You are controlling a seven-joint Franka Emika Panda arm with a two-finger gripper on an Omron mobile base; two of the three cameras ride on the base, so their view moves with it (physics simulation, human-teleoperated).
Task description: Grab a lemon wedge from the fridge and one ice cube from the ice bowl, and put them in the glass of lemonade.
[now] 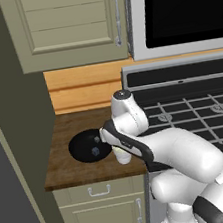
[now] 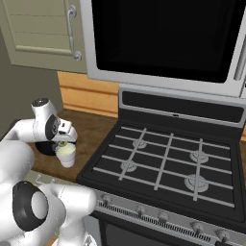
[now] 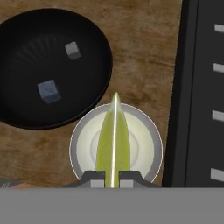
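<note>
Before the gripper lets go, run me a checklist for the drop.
1. Lemon wedge pinched in the gripper: ok.
2. Wedge lined up over the mouth of the glass of lemonade: ok in the hand view.
3. Glass upright on the wooden counter: ok.
4. Ice bowl beside the glass, two ice cubes inside: ok.
5. Height of wedge above the liquid: cannot tell.

- A home kitchen.
- Gas stove (image 2: 166,158) with grey grates.
- Wooden counter (image 1: 64,156) over beige cabinet drawer (image 1: 99,190).
- Microwave (image 2: 163,38) above, wall cabinets (image 1: 67,24) beside.
</note>
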